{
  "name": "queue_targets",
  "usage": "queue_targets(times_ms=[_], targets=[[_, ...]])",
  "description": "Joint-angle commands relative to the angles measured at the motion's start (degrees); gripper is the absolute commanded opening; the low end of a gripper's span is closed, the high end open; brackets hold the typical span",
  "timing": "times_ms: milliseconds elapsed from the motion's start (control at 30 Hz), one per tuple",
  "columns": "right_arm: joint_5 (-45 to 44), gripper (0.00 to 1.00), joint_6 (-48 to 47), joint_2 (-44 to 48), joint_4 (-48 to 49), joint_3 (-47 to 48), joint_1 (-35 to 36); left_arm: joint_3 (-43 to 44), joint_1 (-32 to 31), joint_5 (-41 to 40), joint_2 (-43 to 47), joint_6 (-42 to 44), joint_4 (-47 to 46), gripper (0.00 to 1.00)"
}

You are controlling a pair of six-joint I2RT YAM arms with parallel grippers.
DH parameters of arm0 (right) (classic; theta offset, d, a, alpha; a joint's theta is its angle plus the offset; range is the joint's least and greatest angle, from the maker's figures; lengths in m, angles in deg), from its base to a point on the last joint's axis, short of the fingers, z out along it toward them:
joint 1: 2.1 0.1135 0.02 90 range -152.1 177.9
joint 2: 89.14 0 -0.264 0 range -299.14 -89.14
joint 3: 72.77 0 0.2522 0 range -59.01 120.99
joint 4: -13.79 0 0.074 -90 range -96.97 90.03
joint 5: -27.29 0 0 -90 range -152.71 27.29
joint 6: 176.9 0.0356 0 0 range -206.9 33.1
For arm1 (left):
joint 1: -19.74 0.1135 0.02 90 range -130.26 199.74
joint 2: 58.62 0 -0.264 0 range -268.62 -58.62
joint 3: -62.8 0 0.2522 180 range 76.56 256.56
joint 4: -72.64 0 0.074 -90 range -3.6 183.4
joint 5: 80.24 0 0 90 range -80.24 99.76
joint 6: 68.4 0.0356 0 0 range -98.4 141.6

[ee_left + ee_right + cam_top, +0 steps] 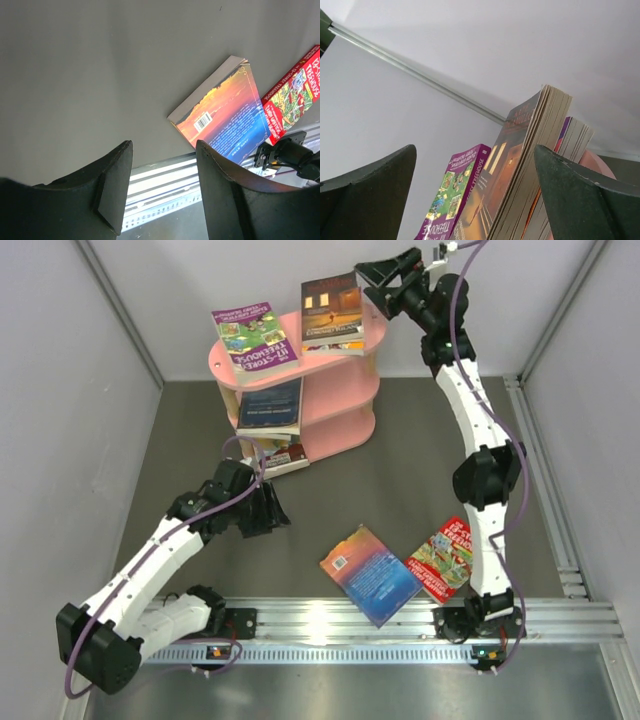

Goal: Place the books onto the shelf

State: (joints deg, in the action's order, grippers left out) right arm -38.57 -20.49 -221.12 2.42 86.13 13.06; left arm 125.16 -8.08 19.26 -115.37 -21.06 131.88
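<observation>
- Seen from above, a pink three-tier shelf stands at the far side of a dark grey table.
- Books already rest on the shelf. A purple book and a dark book are on the top board, a navy book is on the middle board, and at least one bottom-tier book sits below.
- Your right end effector is raised at the far right end of the top board. In its wrist view the fingers stand wide apart on either side of the dark book's corner, and as far as shows they grip nothing.
- Two books lie flat at the near right of the table: a blue-and-orange book and, just beside it on the right, a red book. Whether their edges overlap cannot be told.
- Your left end effector hovers over bare table left of centre, with its fingers partly apart and nothing between them.
- From that end effector, the blue-and-orange book lies to the right and nearer the front edge. In the left wrist view it sits ahead and to the right of the fingers.
- Seen from above, the book's long axis runs diagonally from far left to near right.
- Your left end effector is much the nearer of the two, so it looks like the one to reach across. It will probably need to turn its wrist so the fingers span the book's short side.
</observation>
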Motion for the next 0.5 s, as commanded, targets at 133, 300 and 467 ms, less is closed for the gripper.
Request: queue_targets(times_ms=[133,300,467], targets=[[0.0,1.00,-4.5,5.1,-1.0,-5.6,1.1,1.6,0.0,0.2,0.2,1.3,-0.3,0.58],[-1.3,1.00,-10.5,13.1,-4.0,-18.1,-2.6,3.0,0.0,-0.3,0.0,1.4,0.2,0.59],[0.6,1.00,-13.8,25.7,-4.9,-33.8,-8.9,2.4,0.0,-0.3,1.1,0.8,0.0,0.59]])
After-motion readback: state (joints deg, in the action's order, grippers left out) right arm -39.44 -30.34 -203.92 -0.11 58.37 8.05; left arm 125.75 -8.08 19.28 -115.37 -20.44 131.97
